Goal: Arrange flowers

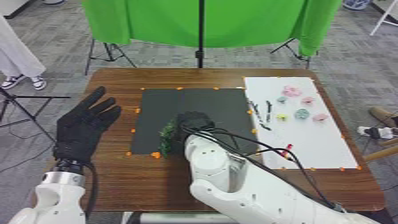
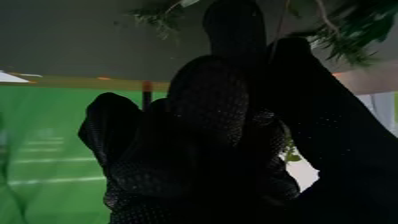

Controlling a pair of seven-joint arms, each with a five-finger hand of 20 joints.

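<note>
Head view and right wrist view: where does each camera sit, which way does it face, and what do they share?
Head view: on the robot's head, facing forward and down at the brown table; left hand, right hand and both white arms show.
Right wrist view: on the right arm's wrist, looking along the right hand's black glove toward green sprigs and the green cloth.
Shared: right hand, green cloth and, apparently, the sprigs.
</note>
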